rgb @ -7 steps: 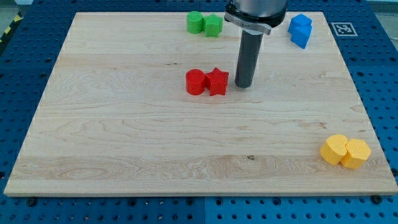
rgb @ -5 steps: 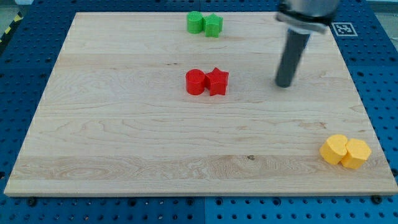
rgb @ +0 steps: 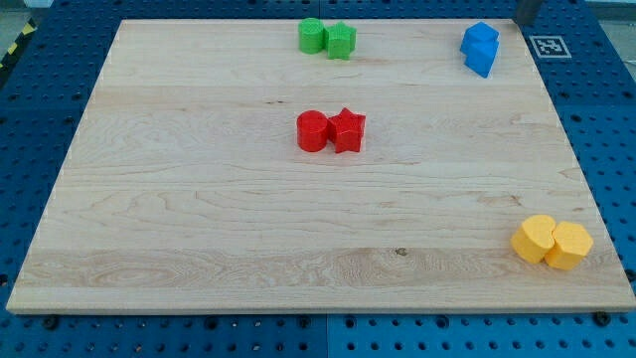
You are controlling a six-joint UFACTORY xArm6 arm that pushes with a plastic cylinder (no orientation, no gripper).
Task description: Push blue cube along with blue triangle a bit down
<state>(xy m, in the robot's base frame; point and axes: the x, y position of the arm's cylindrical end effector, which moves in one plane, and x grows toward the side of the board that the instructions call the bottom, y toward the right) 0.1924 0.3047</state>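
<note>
The blue cube [rgb: 482, 38] and the blue triangle [rgb: 478, 63] sit touching near the wooden board's top right corner, the cube above the triangle. The dark rod shows only at the view's top edge. My tip [rgb: 526, 21] is just above and to the right of the blue pair, beyond the board's top edge, a short gap away from the cube and not touching it.
A red cylinder [rgb: 312, 130] and a red star [rgb: 347, 129] touch near the board's middle. Two green blocks [rgb: 327, 38] sit at the top centre. Two yellow blocks [rgb: 552, 241] sit at the bottom right. The board [rgb: 199, 199] lies on a blue pegboard.
The rod has swept from beside the red star to the right and up, ending past the board's top edge right of the blue blocks. No block has moved.
</note>
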